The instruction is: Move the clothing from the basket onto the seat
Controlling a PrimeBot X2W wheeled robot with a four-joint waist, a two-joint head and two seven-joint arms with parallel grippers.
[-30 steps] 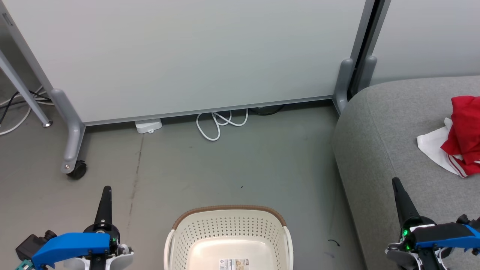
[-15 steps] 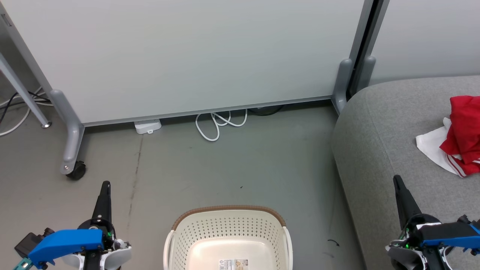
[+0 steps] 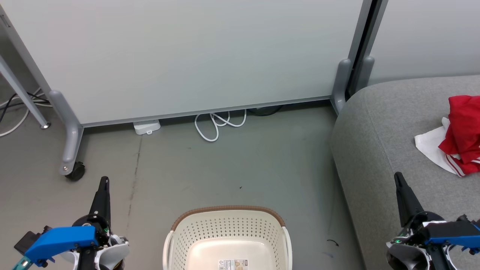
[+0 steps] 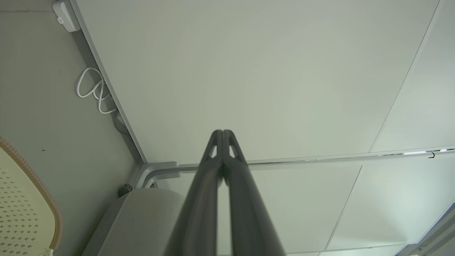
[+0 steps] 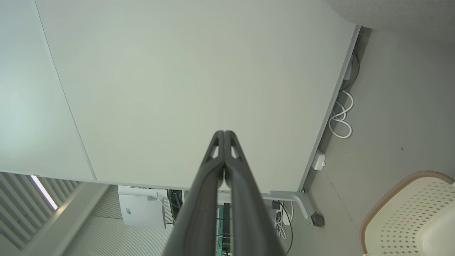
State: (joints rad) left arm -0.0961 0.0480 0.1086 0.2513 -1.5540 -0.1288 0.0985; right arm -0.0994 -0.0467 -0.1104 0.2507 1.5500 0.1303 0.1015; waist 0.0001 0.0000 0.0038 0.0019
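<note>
With the red clothing [image 3: 463, 131] heaped on the grey seat [image 3: 375, 150] at my right and the basket [image 3: 228, 208] before me showing a bare bottom, I hold my left fingers [image 3: 102, 197] and right fingers [image 3: 404, 195] pressed shut on nothing, since no carrying seems left.

Smooth grey floor [image 3: 240, 161]: cream perforated brown-rimmed plastic basket [image 3: 228, 209], coiled white cable [image 3: 217, 123] further back. Grey fabric seat cushion [image 3: 378, 150]: crumpled red-and-white clothing [image 3: 463, 131] on top.
</note>
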